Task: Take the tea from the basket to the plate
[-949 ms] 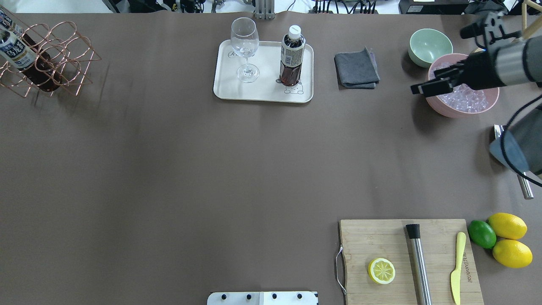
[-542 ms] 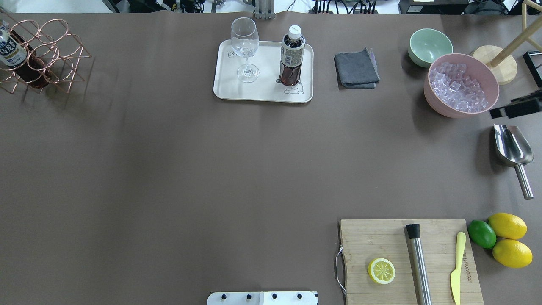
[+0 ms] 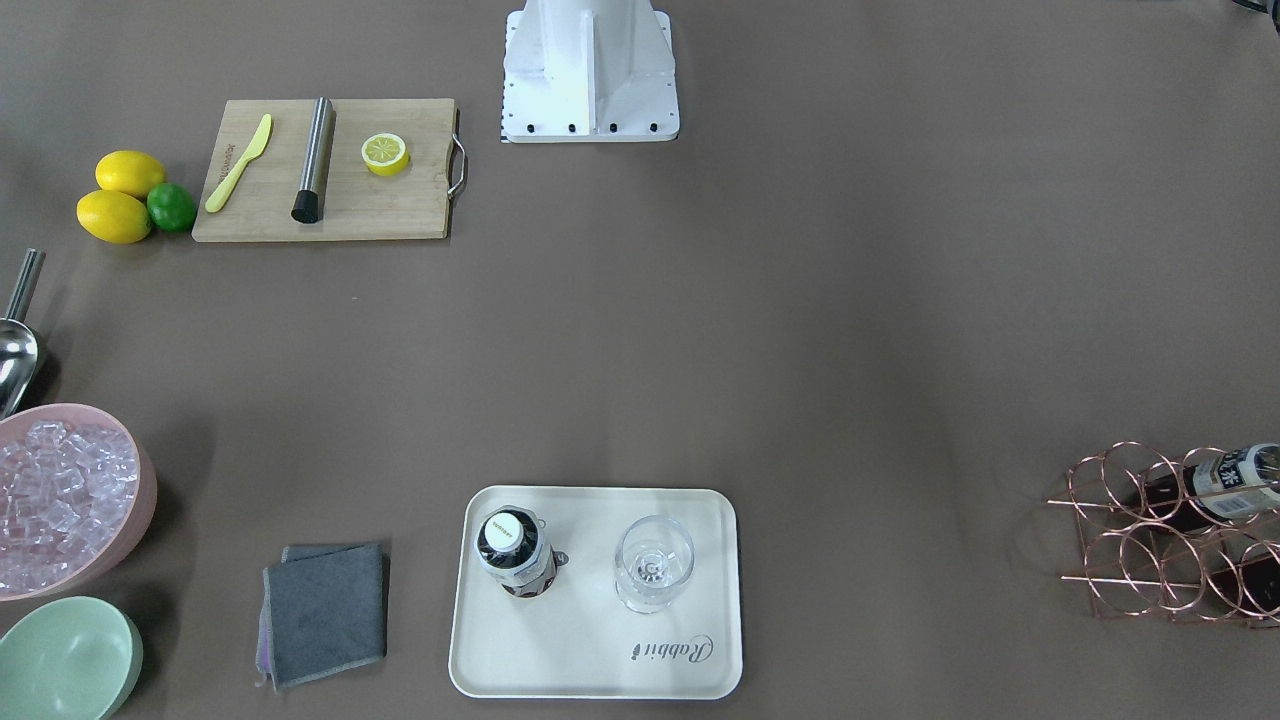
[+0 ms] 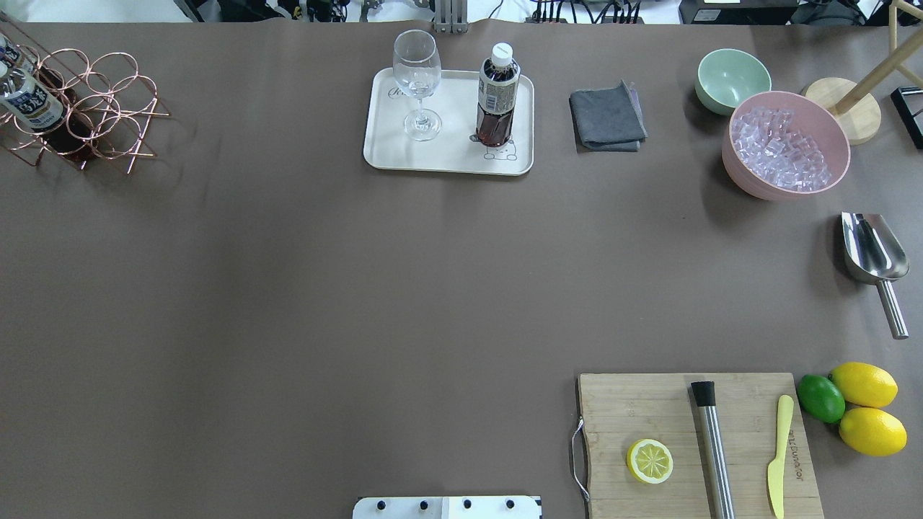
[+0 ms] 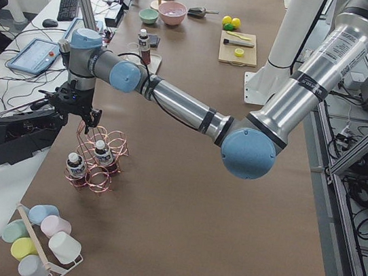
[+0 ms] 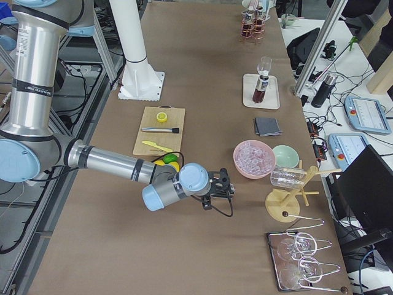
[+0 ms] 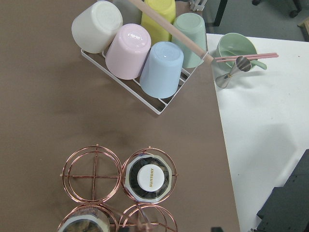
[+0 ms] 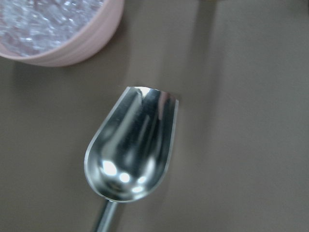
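Note:
One tea bottle [image 4: 497,94] stands upright on the cream plate [image 4: 447,157], next to a stemmed glass [image 4: 417,83]. It also shows in the front view [image 3: 512,548] on the plate [image 3: 590,655]. The copper wire basket [image 4: 108,108] sits at the table's far left corner and holds two more tea bottles [image 5: 104,155], one of them capped white in the left wrist view [image 7: 151,177]. My left gripper [image 5: 72,105] hangs at the basket's tall handle [image 5: 92,132]; it is partly open and opening. My right gripper [image 6: 218,184] hovers over the metal scoop [image 8: 133,154]; I cannot tell whether it is open or shut.
A pink bowl of ice [image 4: 786,144], a green bowl [image 4: 732,79], a grey cloth [image 4: 607,117] and the scoop [image 4: 872,252] lie to the right. A cutting board [image 4: 696,443] with a lemon half, lemons and a lime are at the near right. A mug rack [image 7: 145,53] stands beyond the basket.
My right arm has pulled back out of the overhead view to the right, off the ice bowl. The basket has rocked and shifted slightly at the left corner.

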You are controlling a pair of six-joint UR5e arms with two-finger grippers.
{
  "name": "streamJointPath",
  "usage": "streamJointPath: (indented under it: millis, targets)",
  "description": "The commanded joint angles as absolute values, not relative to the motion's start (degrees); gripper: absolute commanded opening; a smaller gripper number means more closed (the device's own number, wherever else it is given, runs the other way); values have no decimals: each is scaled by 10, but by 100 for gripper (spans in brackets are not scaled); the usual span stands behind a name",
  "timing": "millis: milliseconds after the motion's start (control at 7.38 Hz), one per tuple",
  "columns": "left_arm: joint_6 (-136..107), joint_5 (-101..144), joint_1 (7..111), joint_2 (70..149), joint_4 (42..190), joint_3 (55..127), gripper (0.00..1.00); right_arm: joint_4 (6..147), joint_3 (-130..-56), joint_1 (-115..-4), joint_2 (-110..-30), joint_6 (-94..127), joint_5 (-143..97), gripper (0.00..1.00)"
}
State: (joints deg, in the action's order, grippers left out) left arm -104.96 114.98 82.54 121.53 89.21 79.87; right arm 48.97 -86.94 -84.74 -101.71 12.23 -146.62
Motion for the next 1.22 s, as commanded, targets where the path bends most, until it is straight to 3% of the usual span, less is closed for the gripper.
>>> streamJointPath:
  millis: [0, 407, 678, 949, 1084]
  targets:
    - [-1050, 1173, 826, 1209, 867, 833, 97, 557, -806, -853, -1026, 120, -1395, 100]
    - [-1011, 1181, 828, 1090, 868, 973, 97, 726, -844, -821, -1002, 140, -1340, 100]
    - [-866, 1237, 852, 1043, 867, 1000, 96, 898, -897, -833, -932, 142, -1330, 100]
    - [-748, 1244, 864, 968, 867, 1063, 96, 941, -968, -837, -947, 162, -1326, 100]
    - [-657, 1245, 865, 939, 867, 1064, 96, 941, -969, -838, -956, 162, -1327, 100]
